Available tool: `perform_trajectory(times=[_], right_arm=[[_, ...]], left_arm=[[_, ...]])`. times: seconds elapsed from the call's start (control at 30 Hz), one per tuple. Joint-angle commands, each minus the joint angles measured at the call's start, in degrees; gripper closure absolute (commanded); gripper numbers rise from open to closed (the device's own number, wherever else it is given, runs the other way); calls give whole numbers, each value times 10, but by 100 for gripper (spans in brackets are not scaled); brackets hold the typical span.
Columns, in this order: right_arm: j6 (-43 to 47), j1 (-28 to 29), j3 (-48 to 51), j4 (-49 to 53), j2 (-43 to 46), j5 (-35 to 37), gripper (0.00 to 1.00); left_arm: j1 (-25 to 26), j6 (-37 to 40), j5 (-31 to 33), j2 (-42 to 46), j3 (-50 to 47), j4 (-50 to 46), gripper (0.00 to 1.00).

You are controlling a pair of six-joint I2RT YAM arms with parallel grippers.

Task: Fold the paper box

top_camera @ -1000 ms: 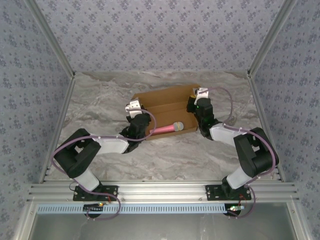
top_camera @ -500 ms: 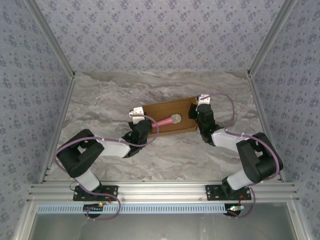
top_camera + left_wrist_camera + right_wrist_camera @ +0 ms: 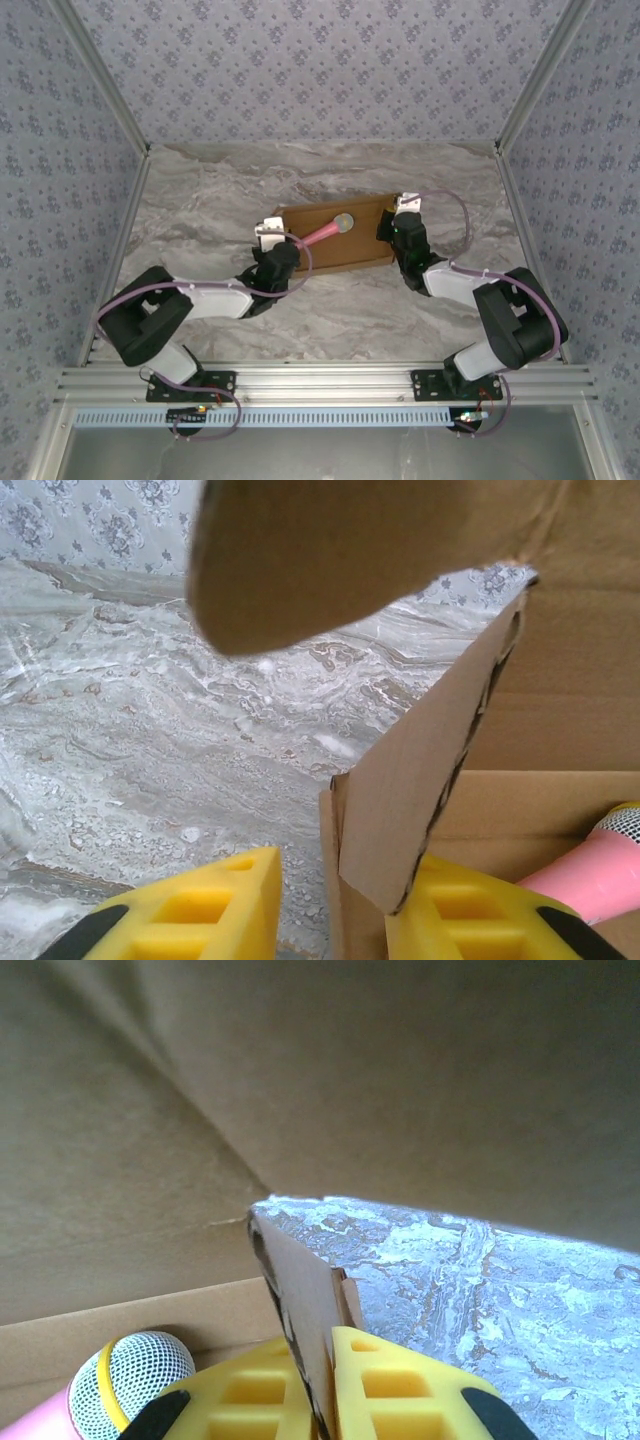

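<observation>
Paper box (image 3: 350, 252) is lying on the bench (image 3: 200, 200), right end effector (image 3: 322, 1385) pinching one end wall, left end effector (image 3: 325, 910) spread around the other, pink microphone (image 3: 325, 231) resting inside.

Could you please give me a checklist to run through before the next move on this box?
1. Right end effector grips the paper box wall: ok.
2. Left end effector grips its wall: not ok, jaws apart, gap beside the cardboard.
3. Pink stick out of the box: not ok, it lies inside.
4. Top flap closed: not ok, raised.
5. Whole paper box resting on the table: cannot tell.
</observation>
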State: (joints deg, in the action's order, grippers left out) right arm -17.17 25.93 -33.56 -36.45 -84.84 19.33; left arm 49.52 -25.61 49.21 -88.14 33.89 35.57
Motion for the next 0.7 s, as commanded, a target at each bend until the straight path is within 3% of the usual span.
perform_trajectory(times=[0.0, 0.23, 0.43, 0.67], right_arm=[[-9, 0, 14, 28, 2, 38, 88], [-7, 1, 11, 30, 3, 44, 88], [-4, 2, 7, 32, 5, 45, 89], [0, 2, 2, 37, 7, 43, 89]], left_arm=[[-1, -15, 3, 40, -5, -56, 65], [-1, -19, -27, 119, -25, -131, 53], [-5, -3, -66, 171, -32, -199, 30], [-21, 0, -109, 179, -27, -235, 24]])
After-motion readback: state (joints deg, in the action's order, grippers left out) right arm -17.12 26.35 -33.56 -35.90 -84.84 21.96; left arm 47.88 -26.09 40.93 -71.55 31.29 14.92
